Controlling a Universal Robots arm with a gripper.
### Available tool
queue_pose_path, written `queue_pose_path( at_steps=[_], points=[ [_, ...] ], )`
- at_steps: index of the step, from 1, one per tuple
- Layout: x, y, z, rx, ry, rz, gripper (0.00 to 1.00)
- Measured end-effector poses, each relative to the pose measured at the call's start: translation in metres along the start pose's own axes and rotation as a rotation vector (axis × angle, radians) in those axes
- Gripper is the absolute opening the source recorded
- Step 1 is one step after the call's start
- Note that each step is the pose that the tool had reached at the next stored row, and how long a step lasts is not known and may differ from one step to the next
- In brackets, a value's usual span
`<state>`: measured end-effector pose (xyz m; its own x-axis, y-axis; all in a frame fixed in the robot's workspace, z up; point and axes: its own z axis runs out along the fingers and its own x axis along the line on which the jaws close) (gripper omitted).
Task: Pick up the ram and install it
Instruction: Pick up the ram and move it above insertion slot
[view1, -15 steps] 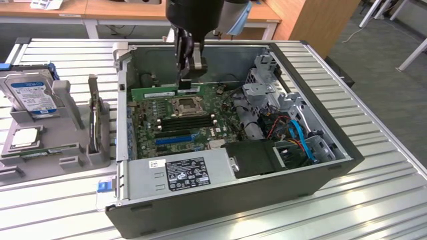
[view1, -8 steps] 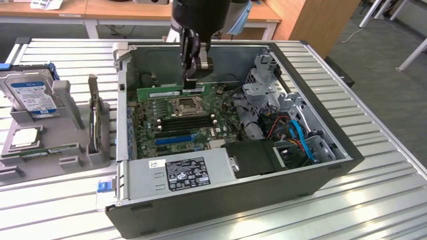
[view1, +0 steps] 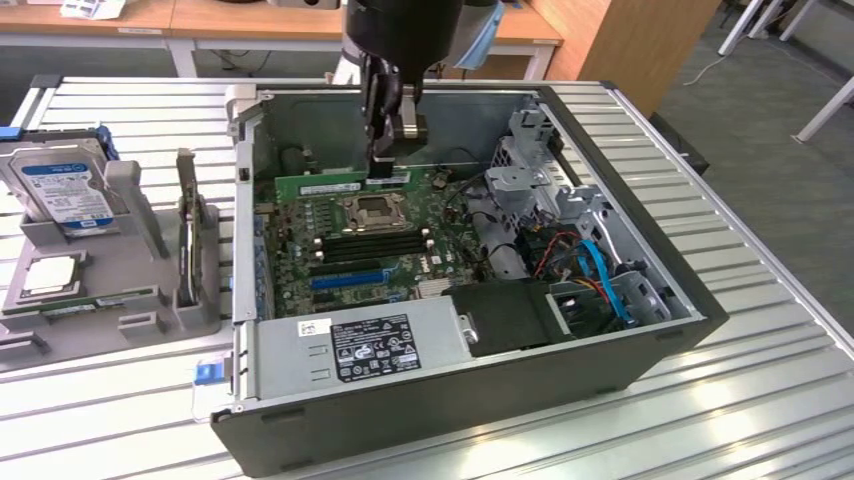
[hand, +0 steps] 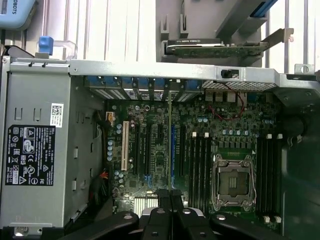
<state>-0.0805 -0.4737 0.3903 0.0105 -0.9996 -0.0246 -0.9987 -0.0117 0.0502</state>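
Observation:
My gripper (view1: 387, 168) reaches down from above into the open computer case (view1: 641, 250), shut on the ram (view1: 320, 187). The ram is a thin green stick with a white label, lying level and reaching from the fingers towards the exterior view's left, over the far part of the motherboard (view1: 300, 225). In the wrist view the ram (hand: 170, 140) appears edge-on as a thin line running out from between the black fingers (hand: 159, 202), parallel to the black memory slots (hand: 199, 165). More of those slots (view1: 380, 242) lie in front of the CPU socket (view1: 374, 212). Whether the ram touches a slot I cannot tell.
A grey power supply (view1: 360, 340) fills the case's near end. Drive bays and blue and red cables (view1: 594, 270) crowd the exterior view's right. A blue expansion slot (view1: 350, 277) lies near the power supply. Outside, a grey holder (view1: 134, 300) carries a hard drive (view1: 60, 185) and an upright card (view1: 187, 240).

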Motion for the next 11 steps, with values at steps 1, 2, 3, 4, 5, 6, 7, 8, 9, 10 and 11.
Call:
queue_pose_path(
  at_steps=[1, 2, 3, 4, 5, 6, 7, 8, 9, 10, 11],
  points=[
    [0.000, -0.0015, -0.0001, -0.0019, 0.0000, 0.000, 0.11],
    [0.000, -0.0032, -0.0003, -0.0039, 0.0001, 0.000, 0.11],
    [0.000, -0.0050, -0.0003, -0.0059, 0.0000, 0.000, 0.11],
    [0.000, -0.0069, -0.0004, -0.0078, 0.0000, 0.000, 0.11],
    [0.000, -0.0090, -0.0005, -0.0099, 0.0000, 0.000, 0.11],
    [0.001, -0.0108, -0.0006, -0.0117, 0.0000, 0.001, 0.11],
    [0.001, -0.0127, -0.0007, -0.0133, 0.0000, 0.001, 0.11],
    [0.001, -0.0144, -0.0008, -0.0149, 0.0000, 0.001, 0.11],
    [0.001, -0.0154, -0.0009, -0.0158, 0.0000, 0.001, 0.11],
    [0.001, -0.0155, -0.0009, -0.0158, 0.0000, 0.001, 0.11],
    [0.001, -0.0154, -0.0009, -0.0158, 0.0000, 0.001, 0.11]
  ],
)
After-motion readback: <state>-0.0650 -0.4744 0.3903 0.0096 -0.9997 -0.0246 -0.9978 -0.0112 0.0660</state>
